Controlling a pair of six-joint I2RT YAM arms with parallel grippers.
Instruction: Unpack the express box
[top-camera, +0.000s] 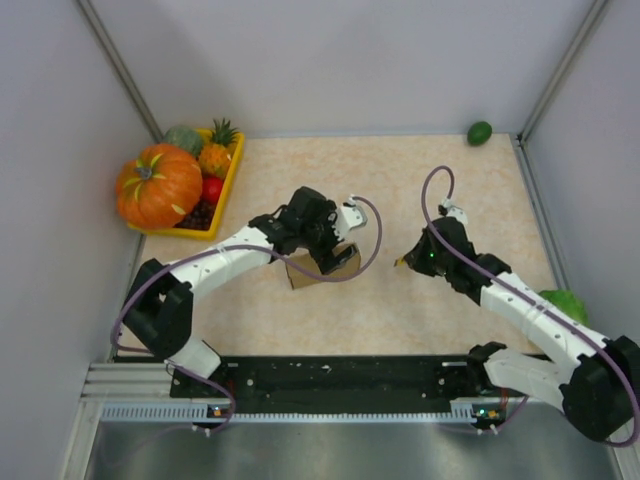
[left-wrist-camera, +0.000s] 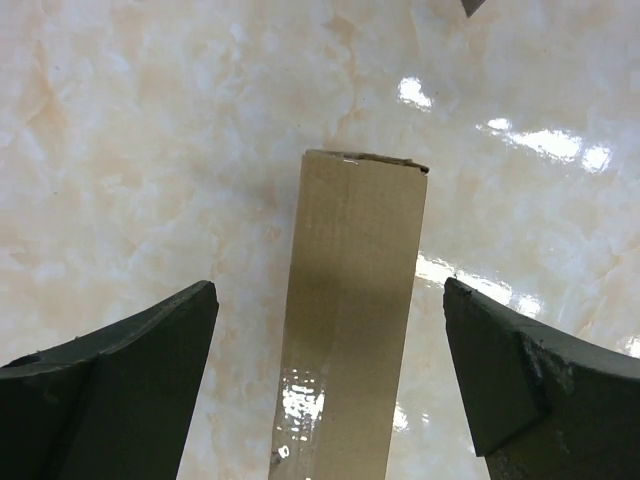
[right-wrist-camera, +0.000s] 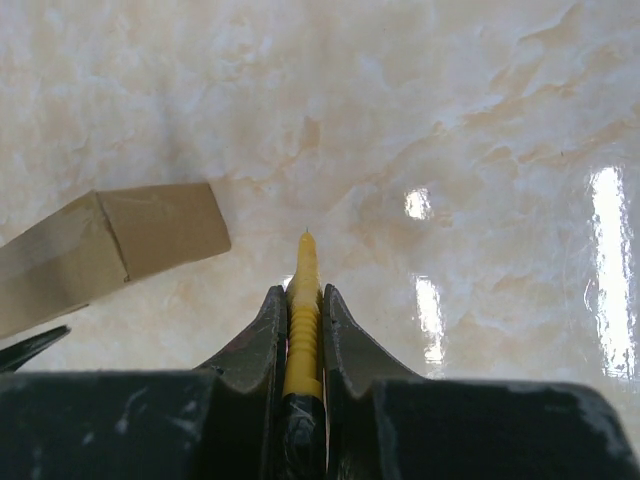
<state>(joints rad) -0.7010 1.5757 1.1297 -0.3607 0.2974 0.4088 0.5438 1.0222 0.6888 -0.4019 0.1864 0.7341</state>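
Note:
The express box (top-camera: 320, 268) is a small brown cardboard box lying on the marble table, partly under my left gripper (top-camera: 328, 252). In the left wrist view the box (left-wrist-camera: 355, 300) runs lengthwise between my open fingers (left-wrist-camera: 120, 370), which stand apart from its sides. My right gripper (top-camera: 418, 257) is shut on a yellow utility knife (right-wrist-camera: 303, 310), its tip pointing left. In the right wrist view the box's end (right-wrist-camera: 110, 250) lies to the left of the knife, apart from it.
A yellow fruit tray (top-camera: 215, 190) with a pumpkin (top-camera: 158, 185) and other fruit stands at the back left. A green fruit (top-camera: 480, 132) lies at the back right corner. A green object (top-camera: 563, 302) sits at the right edge by the right arm.

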